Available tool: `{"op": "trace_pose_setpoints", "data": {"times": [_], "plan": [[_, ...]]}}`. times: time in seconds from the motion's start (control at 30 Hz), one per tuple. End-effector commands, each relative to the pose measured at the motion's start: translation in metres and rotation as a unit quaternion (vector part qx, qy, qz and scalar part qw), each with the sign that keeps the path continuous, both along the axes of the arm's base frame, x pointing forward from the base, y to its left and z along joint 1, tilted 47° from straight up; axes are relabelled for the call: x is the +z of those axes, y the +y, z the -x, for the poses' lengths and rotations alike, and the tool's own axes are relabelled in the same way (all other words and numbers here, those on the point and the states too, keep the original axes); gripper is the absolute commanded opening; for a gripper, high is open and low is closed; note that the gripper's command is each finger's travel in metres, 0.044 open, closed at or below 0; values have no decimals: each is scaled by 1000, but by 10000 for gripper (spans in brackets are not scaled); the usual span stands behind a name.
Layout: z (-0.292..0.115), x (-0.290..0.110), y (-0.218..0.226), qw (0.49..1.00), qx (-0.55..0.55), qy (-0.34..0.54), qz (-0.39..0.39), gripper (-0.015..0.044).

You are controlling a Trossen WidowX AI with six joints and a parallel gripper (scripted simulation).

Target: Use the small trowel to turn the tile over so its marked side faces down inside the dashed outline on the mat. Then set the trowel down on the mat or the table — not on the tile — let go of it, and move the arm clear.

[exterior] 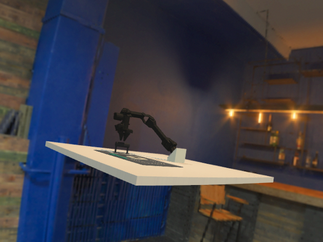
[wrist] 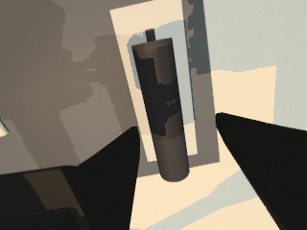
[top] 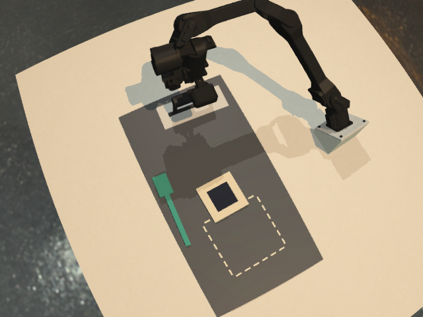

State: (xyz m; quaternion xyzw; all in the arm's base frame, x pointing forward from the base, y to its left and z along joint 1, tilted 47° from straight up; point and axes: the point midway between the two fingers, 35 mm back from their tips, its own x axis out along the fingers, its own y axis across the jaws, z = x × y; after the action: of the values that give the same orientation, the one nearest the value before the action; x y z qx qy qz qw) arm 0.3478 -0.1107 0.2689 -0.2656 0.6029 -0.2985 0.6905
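The tile, cream with a dark square facing up, lies flat on the mat, one corner over the dashed outline. The trowel has a pale flat blade and a raised black bar handle. It rests at the far end of the mat. My gripper is open and empty, pointing down just above the handle. In the wrist view the handle lies between the two fingers, its length running between them. In the top view a finger hides part of the handle.
A green spatula-shaped tool lies along the mat's left edge, beside the tile. The arm's base stands on the table to the right of the mat. The arm reaches over from there.
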Motion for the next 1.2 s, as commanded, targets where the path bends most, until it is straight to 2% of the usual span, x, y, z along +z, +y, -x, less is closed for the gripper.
{"op": "trace_pose_setpoints", "data": {"times": [0.0, 0.63, 0.67, 1.17], "plan": [[0, -7, -5, 1000, 0, 6, -1, 270], [-2, -26, -26, 1000, 0, 6, 0, 270], [-2, -26, -26, 1000, 0, 6, 0, 244], [-2, -26, -26, 1000, 0, 6, 0, 144]]}}
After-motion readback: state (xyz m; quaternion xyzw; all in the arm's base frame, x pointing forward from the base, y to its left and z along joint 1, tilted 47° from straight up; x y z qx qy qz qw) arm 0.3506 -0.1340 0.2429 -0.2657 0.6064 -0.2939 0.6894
